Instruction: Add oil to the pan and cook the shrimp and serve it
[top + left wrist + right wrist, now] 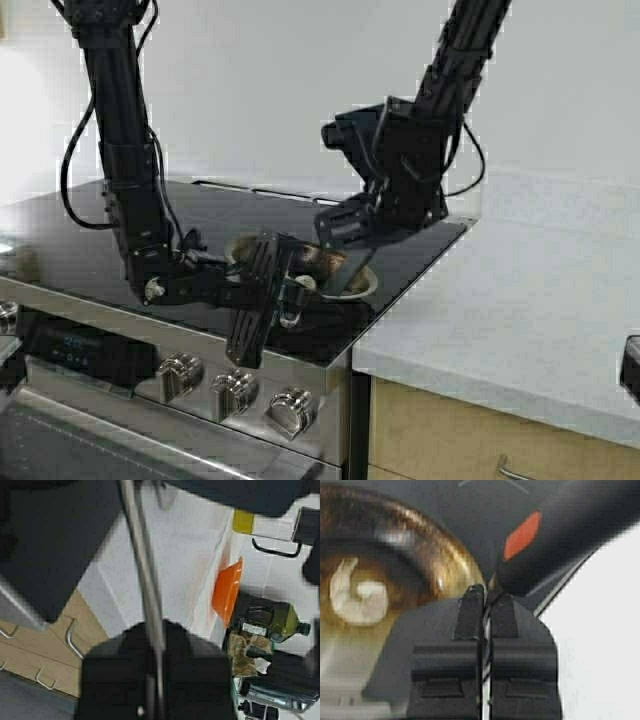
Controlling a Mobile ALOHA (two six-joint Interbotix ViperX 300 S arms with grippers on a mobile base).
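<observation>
The steel pan (352,286) sits on the black stove top near its right front corner, mostly hidden behind both grippers. In the right wrist view the pan (437,555) has a brown oily inside, and the curled pale shrimp (357,597) lies in it. My right gripper (335,232) (484,592) is shut on a thin steel piece at the pan's rim, apparently the neck of a utensil. My left gripper (285,290) (152,625) is shut on the pan's slim steel handle. The oil dispenser (243,521) stands far off on the counter.
An orange bowl (227,592) and a green bottle (280,622) stand on the white counter (520,300) right of the stove. A black handle with a red mark (560,530) crosses just past my right gripper. The stove knobs (235,392) line the front edge.
</observation>
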